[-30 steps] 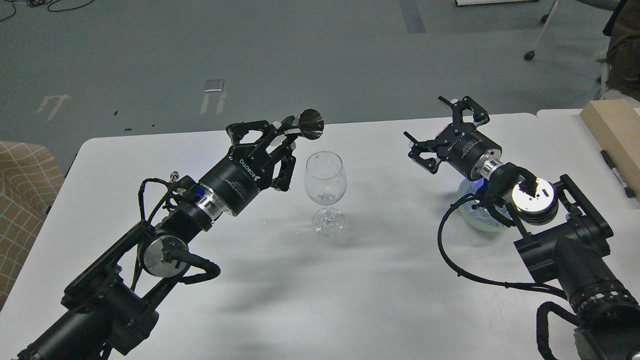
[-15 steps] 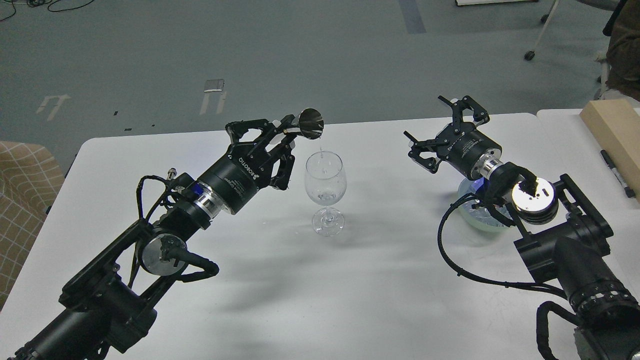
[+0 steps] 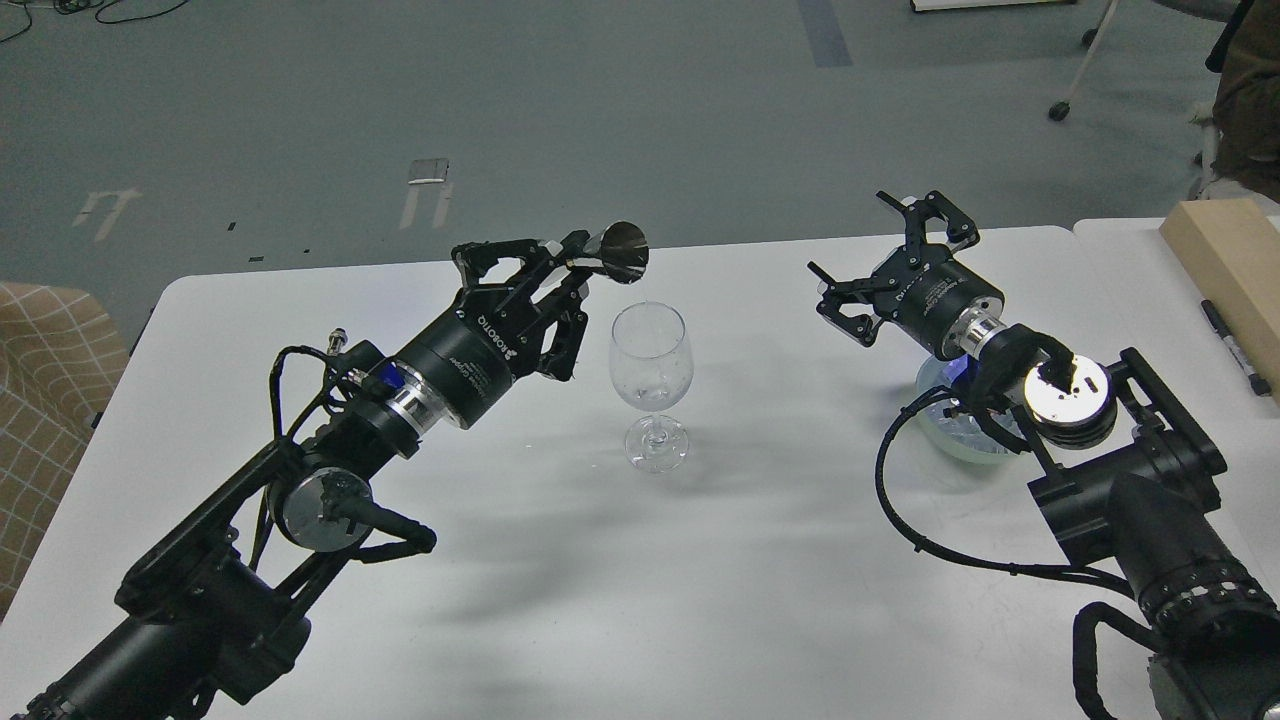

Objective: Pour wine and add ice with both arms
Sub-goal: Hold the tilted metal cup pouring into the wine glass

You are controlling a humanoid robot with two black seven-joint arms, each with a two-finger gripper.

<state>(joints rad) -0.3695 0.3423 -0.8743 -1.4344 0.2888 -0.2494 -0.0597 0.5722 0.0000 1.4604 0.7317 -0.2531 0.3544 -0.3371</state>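
A clear wine glass (image 3: 651,370) stands upright in the middle of the white table (image 3: 700,600). My left gripper (image 3: 577,268) is shut on a small shiny metal cup (image 3: 622,248), held tipped on its side just above and left of the glass rim. No wine shows; the glass looks colourless. My right gripper (image 3: 882,262) hangs open and empty at the right, above the table. Under the right arm sits a pale bowl (image 3: 945,432) with ice (image 3: 962,428) in it, mostly hidden by the wrist and cable.
A wooden box (image 3: 1225,265) and a black pen (image 3: 1235,347) lie on the adjoining table at the right. A tan checked seat (image 3: 40,390) is beyond the left edge. The far table edge runs just behind both grippers.
Half a second ago a small clear bit was falling from the metal cup into the glass; now nothing falls. The left arm has barely shifted. The right arm has stayed still.
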